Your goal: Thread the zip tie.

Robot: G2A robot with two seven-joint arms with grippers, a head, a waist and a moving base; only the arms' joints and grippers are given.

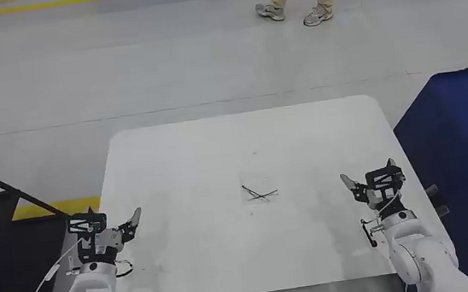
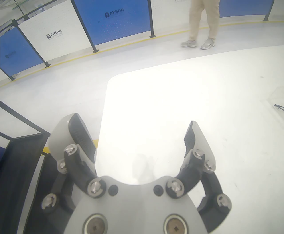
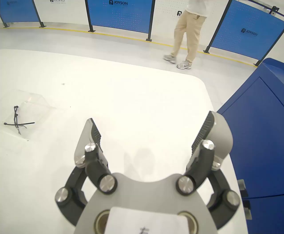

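A few thin black zip ties lie crossed over one another inside a clear plastic tray, which sits flat on the white surface. How many ties there are cannot be told. One tie end also shows in the left wrist view.

The left tool hangs well apart from the tray, on the robot's left of it, over the edge of the surface. Its fingers are spread wide with nothing between the ribbed pads.

The right tool hangs well apart from the tray on the opposite side, also spread wide and holding nothing. Neither tool touches the tray or the ties.

A blue cabinet stands off the surface, farther from the tray than the right tool.
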